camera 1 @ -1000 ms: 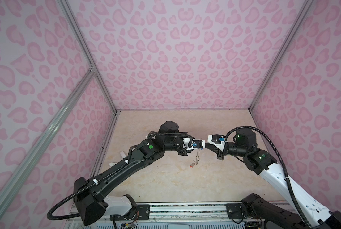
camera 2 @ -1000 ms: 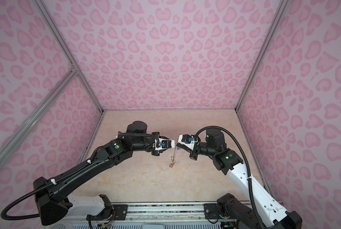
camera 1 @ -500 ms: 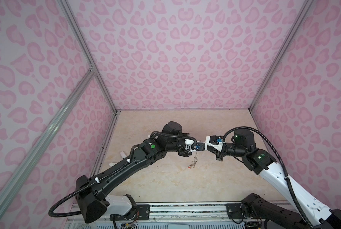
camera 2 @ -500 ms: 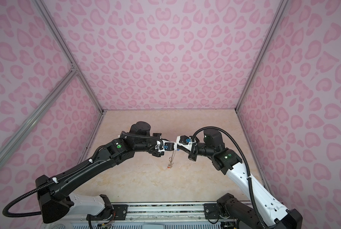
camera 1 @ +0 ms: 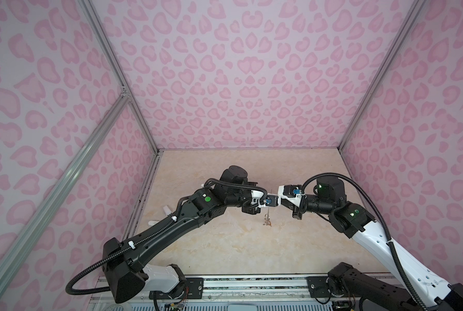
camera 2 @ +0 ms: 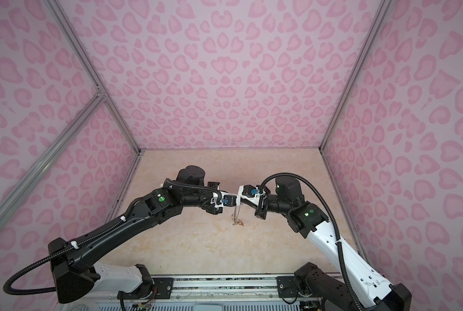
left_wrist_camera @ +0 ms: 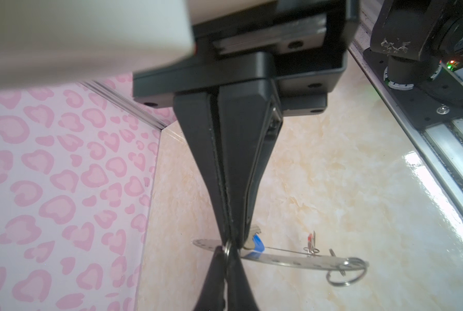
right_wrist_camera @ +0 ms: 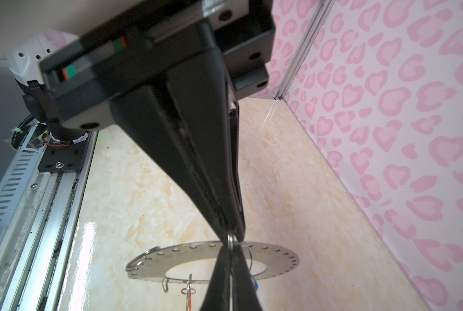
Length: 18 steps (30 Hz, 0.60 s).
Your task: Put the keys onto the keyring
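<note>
The keyring point(right_wrist_camera: 278, 258), a flat grey disc with rim holes, hangs in the air over the middle of the table, edge-on in both top views point(camera 1: 266, 215). My right gripper point(right_wrist_camera: 231, 238) is shut on its rim. My left gripper point(left_wrist_camera: 229, 246) meets it tip to tip and is shut on a small split ring point(left_wrist_camera: 227, 249) at that rim. The key with the blue tag point(left_wrist_camera: 257, 244) sits right beside the left fingertips. The key with the orange-red tag point(left_wrist_camera: 310, 241) hangs from a clip further round the disc point(right_wrist_camera: 190, 294). Another loose split ring point(left_wrist_camera: 349, 272) hangs at the disc's end.
The marble-look tabletop point(camera 1: 238, 242) lies well below the hanging keys. Two small white objects point(camera 1: 167, 209) lie at the table's left edge behind the left arm. The metal rail point(camera 1: 251, 280) with both arm bases runs along the front. Pink patterned walls close in three sides.
My left arm has hardly moved, its tips still at the right gripper's, and its jaws have closed. The right gripper stayed shut and shifted slightly left with the keyring.
</note>
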Tool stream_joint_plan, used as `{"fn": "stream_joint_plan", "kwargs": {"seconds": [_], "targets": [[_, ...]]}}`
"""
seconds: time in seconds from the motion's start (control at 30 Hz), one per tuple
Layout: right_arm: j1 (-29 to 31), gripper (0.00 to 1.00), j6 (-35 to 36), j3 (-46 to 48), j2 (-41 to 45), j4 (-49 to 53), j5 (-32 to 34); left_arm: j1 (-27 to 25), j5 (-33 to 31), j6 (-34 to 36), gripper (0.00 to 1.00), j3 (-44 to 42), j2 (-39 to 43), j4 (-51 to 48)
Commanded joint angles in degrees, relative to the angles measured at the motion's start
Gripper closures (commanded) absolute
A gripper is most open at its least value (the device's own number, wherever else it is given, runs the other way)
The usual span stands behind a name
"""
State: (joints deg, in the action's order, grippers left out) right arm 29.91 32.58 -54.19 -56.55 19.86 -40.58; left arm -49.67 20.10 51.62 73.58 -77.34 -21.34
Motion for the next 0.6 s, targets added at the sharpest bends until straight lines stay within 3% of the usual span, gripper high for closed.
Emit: {"fn": "stream_joint_plan", "kwargs": {"seconds": [0.0, 0.23, 0.57], "targets": [[0.2, 1.0, 0.8, 0.1, 0.6, -2.2, -0.6, 0.0, 1.2, -1.1, 0.97, 0.4, -0.3, -0.6], [-0.3, 0.7, 1.0, 4.7, 4.9, -5.0, 6.9, 2.5, 7.1, -7.7, 0.97, -1.8, 2.0, 5.0], [-0.8, 0.63, -4.3, 9.2, 7.1, -12.2, 4.6, 5.2, 14.8, -15.2, 0.97, -6.6, 4.5, 15.7]]}}
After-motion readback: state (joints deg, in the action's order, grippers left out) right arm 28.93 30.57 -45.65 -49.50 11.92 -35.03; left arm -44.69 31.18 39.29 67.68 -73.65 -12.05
